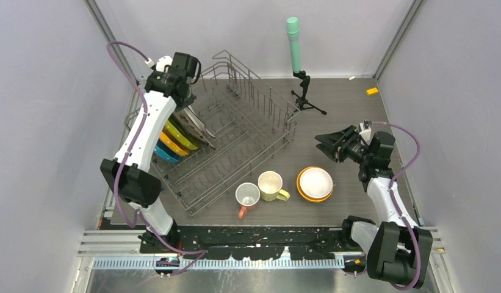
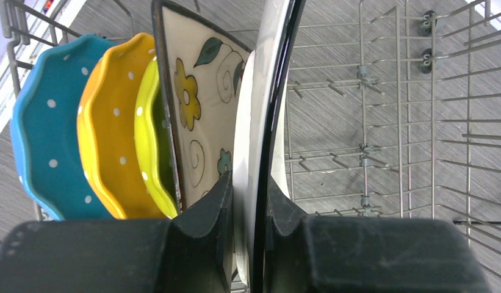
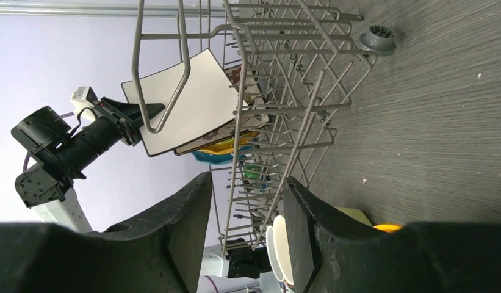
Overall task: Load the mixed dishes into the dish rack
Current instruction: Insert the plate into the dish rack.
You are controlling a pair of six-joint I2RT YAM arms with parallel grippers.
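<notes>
Desk: Where was the white square plate point(image 2: 251, 152)?
Photographer: Upright in the dish rack point(image 2: 364, 122), beside the floral plate point(image 2: 199, 110), pinched by the left gripper point(image 2: 248, 201), likely for slotting between tines. The right gripper point(image 1: 321, 146) hung spread, empty, near the bowls point(image 1: 315, 183).

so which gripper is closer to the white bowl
Right. The right gripper hovers open just past the white bowl on its far side. The left gripper is well off to the left, inside the dish rack, shut on a white plate.

Five plates point(image 2: 46, 152) — two mugs point(image 1: 271, 184) — two bowls point(image 1: 315, 183), one rack point(image 1: 269, 101).
</notes>
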